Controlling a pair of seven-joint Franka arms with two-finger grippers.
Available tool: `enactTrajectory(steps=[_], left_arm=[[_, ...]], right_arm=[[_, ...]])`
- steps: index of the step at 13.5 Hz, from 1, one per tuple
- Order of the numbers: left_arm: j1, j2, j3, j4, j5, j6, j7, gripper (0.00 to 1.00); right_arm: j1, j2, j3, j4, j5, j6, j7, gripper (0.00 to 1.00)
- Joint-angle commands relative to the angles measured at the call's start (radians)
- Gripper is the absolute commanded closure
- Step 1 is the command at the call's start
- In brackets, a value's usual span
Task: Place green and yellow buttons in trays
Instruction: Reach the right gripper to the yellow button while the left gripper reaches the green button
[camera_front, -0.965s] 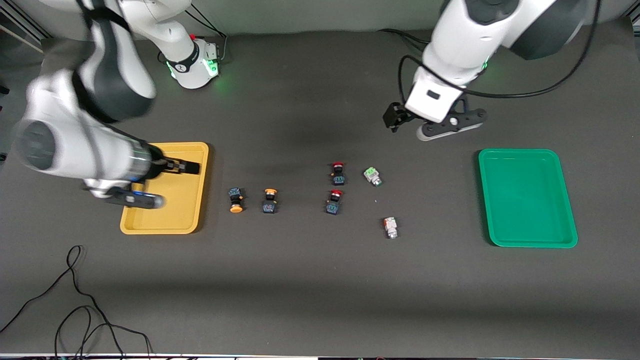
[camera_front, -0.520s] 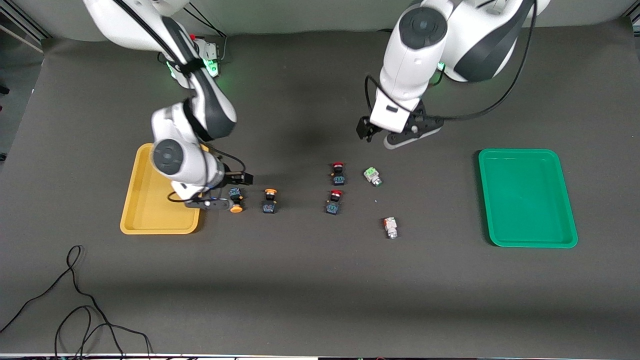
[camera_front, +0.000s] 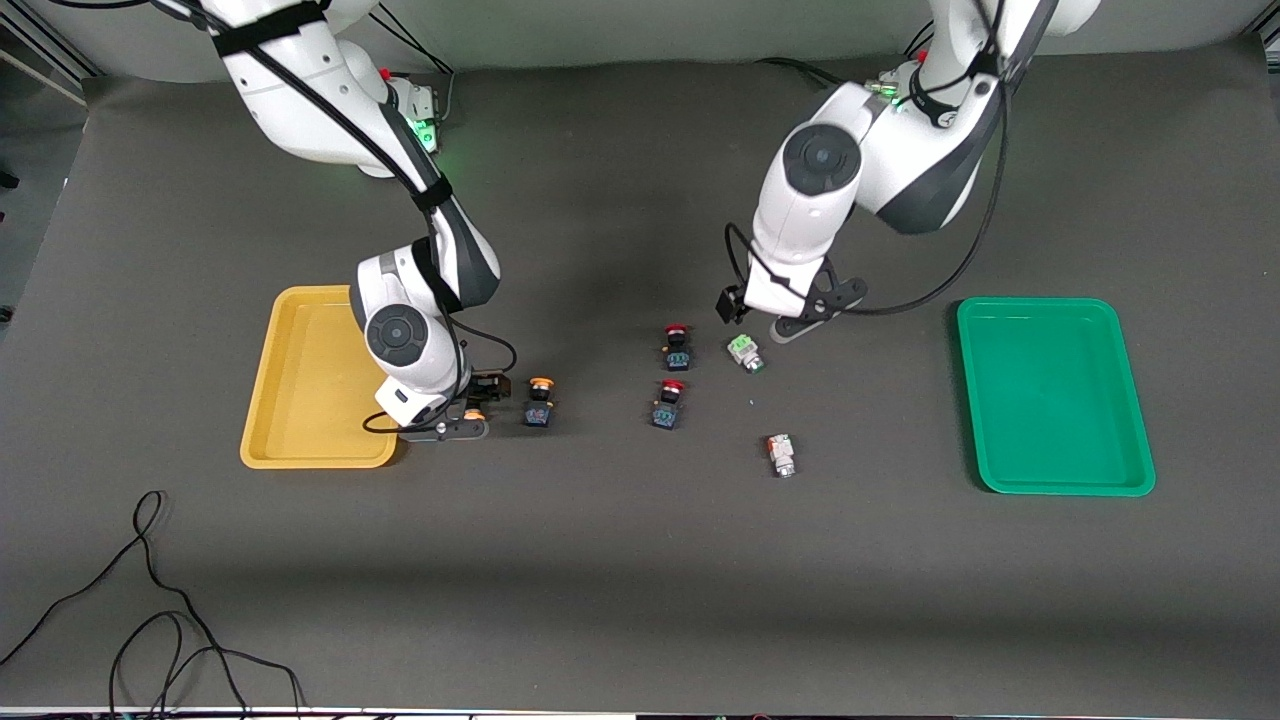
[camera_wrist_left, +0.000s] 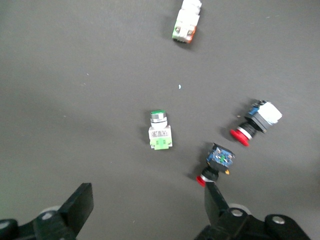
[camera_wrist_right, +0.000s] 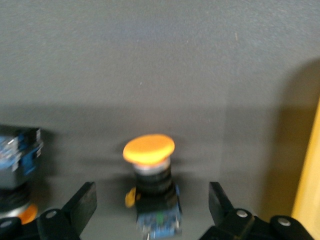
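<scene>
Four task buttons all still on the desk (camera_front: 620, 560), none in a tray. Yellow-cap button one (camera_wrist_right: 151, 192) lies just beside the yellow tray (camera_front: 310, 455), between the spread fingers (camera_wrist_right: 82, 200) of the right hand (camera_front: 478, 405); the fingers flank it without touching. In the front view only a bit of its orange cap shows under that hand. Yellow-cap button two (camera_front: 539, 400) sits beside the first, toward the left arm's end, close but apart. Its black-blue body shows at the edge of the right wrist view.

Green-marked grey button (camera_front: 745, 352) lies near mid-desk, on its side. The left hand (camera_front: 770, 318) hovers over the spot just beside it, fingers (camera_wrist_left: 80, 207) spread wide, nothing between them. Orange-marked grey button (camera_front: 781, 455) lies nearer the front camera than the green-marked one, well apart from it.

Two red-cap switches (camera_front: 677, 347) (camera_front: 668, 404) lie in a column just beside the green-marked button, toward the right arm's end, one nearer the camera than the other.

Green tray (camera_front: 1055, 480) sits at the left arm's end of the desk, yellow tray at the right arm's end. Both trays hold nothing. A loose black cable (camera_front: 150, 600) trails on the desk's near corner at the right arm's end.
</scene>
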Motion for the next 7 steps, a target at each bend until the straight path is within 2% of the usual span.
enactTrajectory(steps=[1, 3, 4, 5, 7], left_arm=[[-0.016, 0.087, 0.008, -0.038, 0.014, 0.125, -0.056, 0.01], [-0.022, 0.132, 0.008, -0.06, 0.014, 0.204, -0.079, 0.01], [-0.028, 0.156, 0.008, -0.061, 0.014, 0.23, -0.081, 0.01], [-0.039, 0.181, 0.008, -0.06, 0.014, 0.253, -0.081, 0.01], [-0.048, 0.218, 0.008, -0.058, 0.014, 0.297, -0.082, 0.01]], right_arm=[[0.007, 0.025, -0.007, -0.022, -0.011, 0.078, -0.019, 0.09], [0.002, 0.011, -0.007, -0.023, -0.008, 0.072, -0.014, 0.64], [0.005, -0.001, -0.007, -0.026, -0.002, 0.066, -0.004, 0.94], [0.002, -0.017, -0.009, -0.026, 0.001, 0.063, -0.001, 1.0], [-0.007, -0.05, -0.015, -0.02, 0.015, -0.009, -0.007, 1.0]])
